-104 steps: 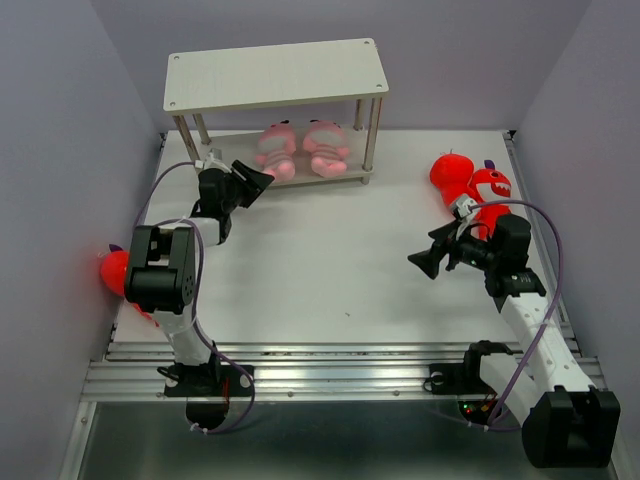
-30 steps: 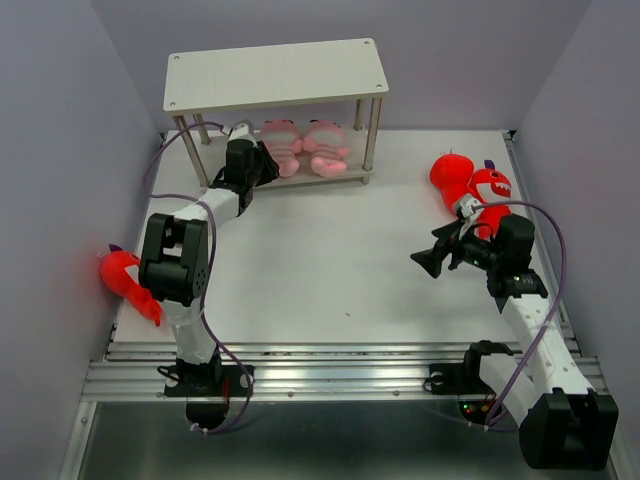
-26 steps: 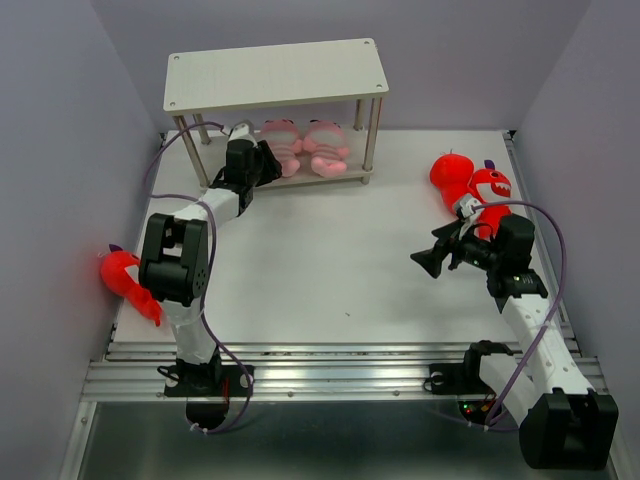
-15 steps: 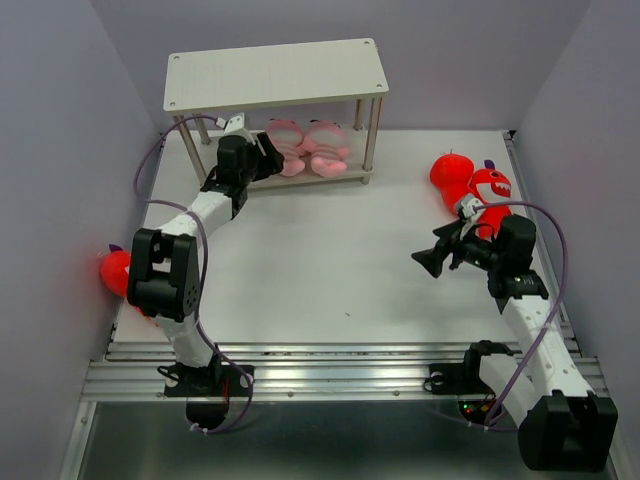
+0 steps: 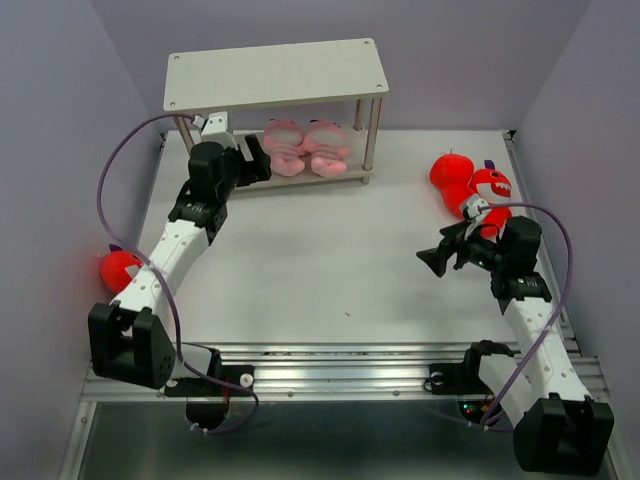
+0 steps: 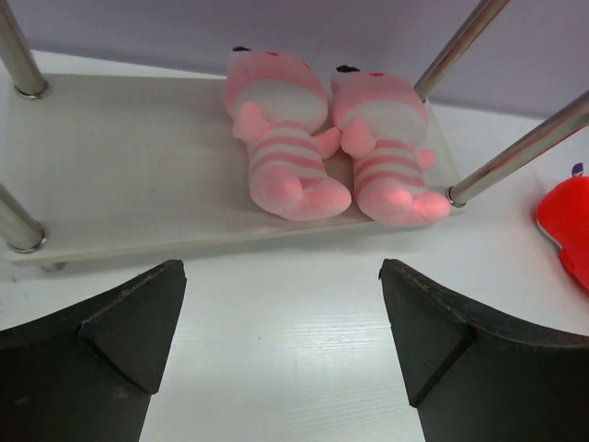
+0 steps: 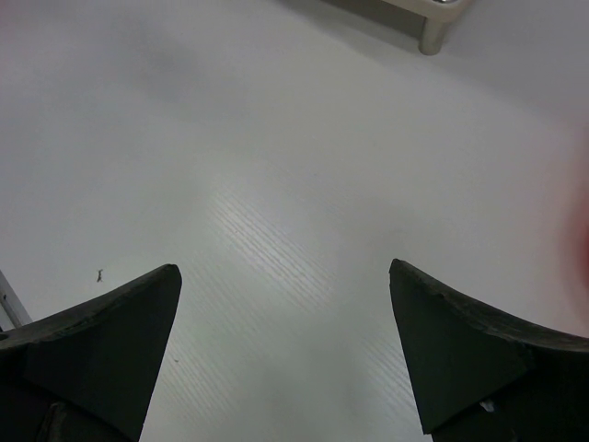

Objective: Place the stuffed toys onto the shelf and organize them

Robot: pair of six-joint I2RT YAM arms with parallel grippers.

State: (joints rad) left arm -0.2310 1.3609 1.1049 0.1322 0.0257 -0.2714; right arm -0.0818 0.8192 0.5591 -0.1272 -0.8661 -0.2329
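Two pink striped stuffed toys [image 5: 283,147] [image 5: 326,147] lie side by side on the lower board of the shelf [image 5: 275,72], toward its right end. The left wrist view shows them touching each other [image 6: 281,152] [image 6: 386,152] on that board [image 6: 120,175]. My left gripper [image 5: 255,160] [image 6: 280,269] is open and empty, just in front of the board, apart from the toys. Two red sharks [image 5: 452,168] [image 5: 489,186] lie at the table's right side, behind my right gripper [image 5: 432,262] [image 7: 283,267], which is open over bare table. A third red shark [image 5: 120,268] lies at the left edge, partly hidden by the left arm.
The shelf's thin metal legs [image 6: 502,157] [image 6: 18,51] stand at the board's corners. The left half of the lower board holds nothing. Grey walls close in on both sides of the white table [image 5: 320,260]. A red shark's edge [image 6: 566,226] shows at the right of the left wrist view.
My left gripper has opened and drawn back from the left pink toy, which now rests against the other one. The left arm has lifted. The right arm has barely moved.
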